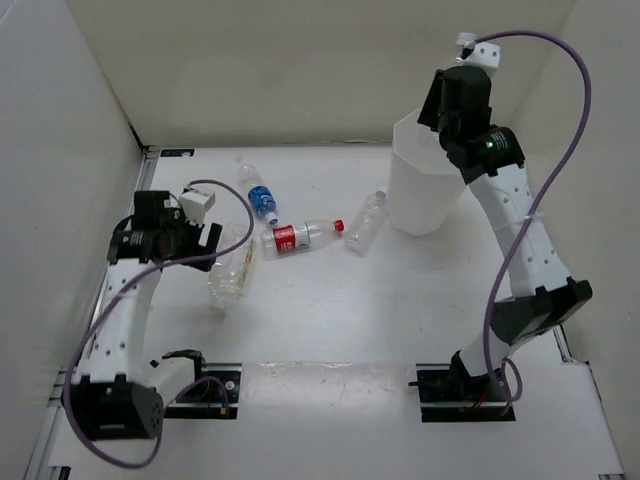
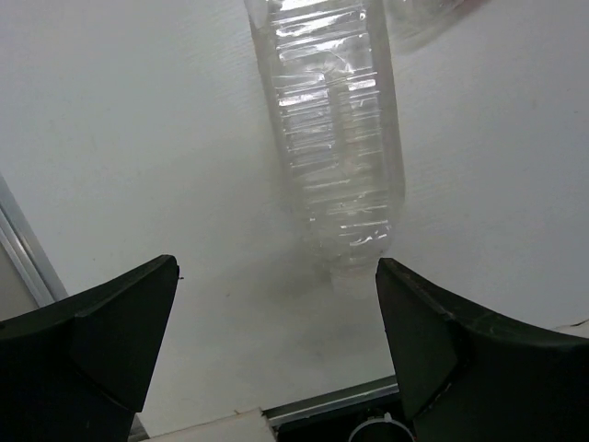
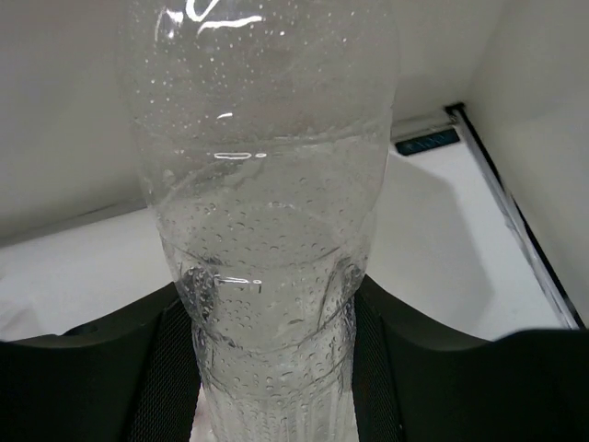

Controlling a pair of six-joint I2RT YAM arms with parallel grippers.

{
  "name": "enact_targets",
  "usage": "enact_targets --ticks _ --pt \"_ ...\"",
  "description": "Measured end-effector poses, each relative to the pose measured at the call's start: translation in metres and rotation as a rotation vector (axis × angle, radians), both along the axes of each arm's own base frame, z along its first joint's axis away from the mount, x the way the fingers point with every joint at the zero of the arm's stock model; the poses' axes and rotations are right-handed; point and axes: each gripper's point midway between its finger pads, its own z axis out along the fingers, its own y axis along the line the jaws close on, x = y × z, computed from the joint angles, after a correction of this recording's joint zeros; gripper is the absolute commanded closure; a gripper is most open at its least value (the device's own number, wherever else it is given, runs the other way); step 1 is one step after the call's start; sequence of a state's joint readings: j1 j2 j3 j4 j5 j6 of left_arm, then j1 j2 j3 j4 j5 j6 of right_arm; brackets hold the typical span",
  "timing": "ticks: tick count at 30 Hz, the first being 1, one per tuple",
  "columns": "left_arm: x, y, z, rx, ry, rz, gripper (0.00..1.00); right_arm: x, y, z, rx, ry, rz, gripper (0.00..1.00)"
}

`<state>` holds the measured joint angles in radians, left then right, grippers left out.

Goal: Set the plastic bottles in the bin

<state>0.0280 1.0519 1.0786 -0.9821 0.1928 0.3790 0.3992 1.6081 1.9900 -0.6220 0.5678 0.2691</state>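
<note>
My right gripper (image 1: 438, 112) hovers over the tall white translucent bin (image 1: 420, 200) at the back right. In the right wrist view it (image 3: 276, 359) is shut on a clear unlabelled bottle (image 3: 267, 184) wet with droplets. My left gripper (image 1: 213, 240) is open and empty; in the left wrist view it (image 2: 276, 304) points at the end of a clear ribbed bottle (image 2: 336, 138) lying on the table (image 1: 232, 272), not touching it. A blue-label bottle (image 1: 262, 200), a red-label, red-cap bottle (image 1: 300, 236) and another clear bottle (image 1: 365, 222) lie mid-table.
White walls enclose the table at the back and on both sides. A metal rail (image 2: 18, 253) runs along the table's left edge. A purple cable (image 1: 560, 60) loops above the right arm.
</note>
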Motion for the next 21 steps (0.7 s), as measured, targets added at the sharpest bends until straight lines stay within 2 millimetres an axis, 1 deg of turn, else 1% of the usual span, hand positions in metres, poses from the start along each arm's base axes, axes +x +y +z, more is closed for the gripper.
enact_targets --ticks 2,3,4,5,6,7,8,9,10,11,13,16,21 --pt "0.011 -0.006 -0.019 0.035 0.078 -0.016 0.0 0.022 -0.028 -0.023 0.004 0.045 -0.085 0.95" --pt "0.013 -0.011 -0.032 0.059 0.129 -0.028 0.0 0.031 -0.034 -0.036 0.003 0.07 -0.11 0.95" --pt "0.014 -0.017 -0.045 0.082 0.185 -0.042 0.0 0.041 -0.04 -0.053 -0.006 0.105 -0.131 0.91" --pt "0.014 -0.023 -0.058 0.098 0.235 -0.059 0.0 0.051 -0.042 -0.073 -0.017 0.148 -0.144 0.86" --pt "0.013 -0.029 -0.067 0.109 0.273 -0.073 0.0 0.057 -0.042 -0.089 -0.027 0.181 -0.149 0.81" --pt "0.011 -0.035 -0.075 0.122 0.306 -0.088 0.0 0.062 -0.041 -0.106 -0.037 0.218 -0.15 0.69" --pt "0.011 -0.039 -0.081 0.135 0.326 -0.096 0.0 0.065 -0.04 -0.121 -0.045 0.251 -0.151 0.6" --pt "0.011 -0.042 -0.084 0.144 0.334 -0.099 0.0 0.066 -0.04 -0.136 -0.053 0.283 -0.15 0.46" --pt "0.012 -0.042 -0.085 0.157 0.333 -0.094 0.0 0.065 -0.039 -0.148 -0.061 0.314 -0.145 0.23" --pt "0.014 -0.041 -0.086 0.169 0.329 -0.084 0.0 0.064 -0.038 -0.157 -0.062 0.338 -0.139 0.15" --pt "0.02 -0.038 -0.087 0.189 0.322 -0.058 0.0 0.062 -0.036 -0.164 -0.061 0.365 -0.117 0.0" --pt "0.033 -0.039 -0.091 0.191 0.326 -0.037 0.0 0.062 -0.035 -0.165 -0.058 0.373 -0.095 0.0" --pt "0.055 -0.045 -0.105 0.187 0.352 -0.006 0.0 0.059 -0.034 -0.166 -0.055 0.382 -0.079 0.0"
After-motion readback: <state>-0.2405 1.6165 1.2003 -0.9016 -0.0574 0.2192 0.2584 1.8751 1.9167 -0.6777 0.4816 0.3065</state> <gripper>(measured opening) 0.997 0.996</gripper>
